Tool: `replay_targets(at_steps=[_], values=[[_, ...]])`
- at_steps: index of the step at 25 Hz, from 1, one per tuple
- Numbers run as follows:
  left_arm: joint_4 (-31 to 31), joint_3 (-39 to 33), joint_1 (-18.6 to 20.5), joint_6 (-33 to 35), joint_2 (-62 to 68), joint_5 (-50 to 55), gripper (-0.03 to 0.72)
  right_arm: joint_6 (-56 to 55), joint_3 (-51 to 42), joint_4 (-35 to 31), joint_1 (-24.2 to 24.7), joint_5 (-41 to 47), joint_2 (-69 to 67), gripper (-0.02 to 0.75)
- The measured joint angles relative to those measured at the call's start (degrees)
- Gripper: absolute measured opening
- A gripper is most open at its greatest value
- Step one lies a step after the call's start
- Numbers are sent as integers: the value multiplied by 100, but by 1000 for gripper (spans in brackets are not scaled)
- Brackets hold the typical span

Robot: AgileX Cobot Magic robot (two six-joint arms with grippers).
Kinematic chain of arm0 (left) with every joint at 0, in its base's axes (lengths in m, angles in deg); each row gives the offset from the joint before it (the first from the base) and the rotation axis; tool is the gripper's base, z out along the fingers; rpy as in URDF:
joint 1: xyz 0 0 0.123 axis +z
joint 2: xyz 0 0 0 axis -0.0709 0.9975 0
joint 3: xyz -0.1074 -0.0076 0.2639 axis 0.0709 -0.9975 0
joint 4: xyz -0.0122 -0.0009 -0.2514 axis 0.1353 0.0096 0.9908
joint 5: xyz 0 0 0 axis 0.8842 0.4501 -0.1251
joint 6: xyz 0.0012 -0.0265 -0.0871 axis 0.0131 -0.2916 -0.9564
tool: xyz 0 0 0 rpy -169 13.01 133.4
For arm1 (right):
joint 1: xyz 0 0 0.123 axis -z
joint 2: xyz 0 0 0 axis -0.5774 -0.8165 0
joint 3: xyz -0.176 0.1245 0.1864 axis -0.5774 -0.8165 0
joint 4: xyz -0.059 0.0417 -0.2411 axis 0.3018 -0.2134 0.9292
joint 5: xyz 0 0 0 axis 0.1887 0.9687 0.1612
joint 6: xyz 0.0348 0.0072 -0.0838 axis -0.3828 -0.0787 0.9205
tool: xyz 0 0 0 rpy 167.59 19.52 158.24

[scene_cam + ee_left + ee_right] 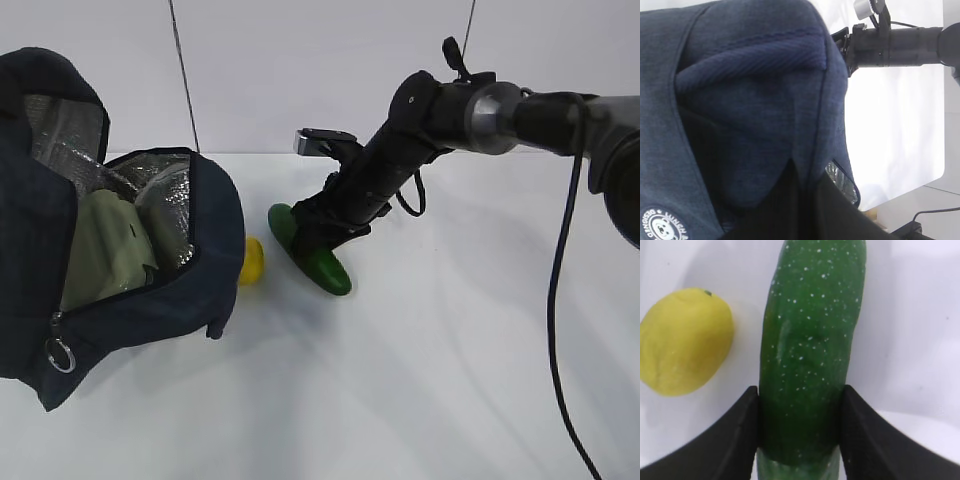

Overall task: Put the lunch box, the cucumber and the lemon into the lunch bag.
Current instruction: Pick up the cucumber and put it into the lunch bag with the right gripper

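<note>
Cucumber [810, 355]: dark green, white-speckled, lying on the white table [420, 380] just right of the lemon [685, 342], the two apart by a narrow gap. Right gripper [800, 430] straddles the cucumber's middle, both black fingers [737, 435] flush against its flanks, so it appears clamped on it, though the cucumber is not yet lifted. Lunch bag [120, 260]: navy, mouth open toward the table, silver lining showing, lunch box [105, 245] already inside with its pale green lid visible. Left gripper is a dark blur at the bottom of its own view, which the bag's fabric fills; it is closed, probably pinching the bag, but the contact is hidden. Risks: the grip sits near the middle, but either free end may sag or swivel on lifting; a swing toward the bag could knock the lemon rolling; the cucumber could catch on the bag's rim if the mouth slackens.
</note>
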State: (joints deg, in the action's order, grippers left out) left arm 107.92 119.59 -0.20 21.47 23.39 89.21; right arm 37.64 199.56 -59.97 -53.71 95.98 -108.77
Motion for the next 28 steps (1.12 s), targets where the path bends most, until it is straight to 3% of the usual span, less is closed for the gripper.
replay_targets(at_steps=[10,19,28], values=[[-137,0,0,0,0,-34,-7,-325,1109,72,0,1255,32,361],[-209,-3,0,12,263,-118,-7,-1284,1140,332,58,1508,924,359],[-268,-3,0,61,302,-197,-7,-1451,977,-757,67,1552,1963,359]])
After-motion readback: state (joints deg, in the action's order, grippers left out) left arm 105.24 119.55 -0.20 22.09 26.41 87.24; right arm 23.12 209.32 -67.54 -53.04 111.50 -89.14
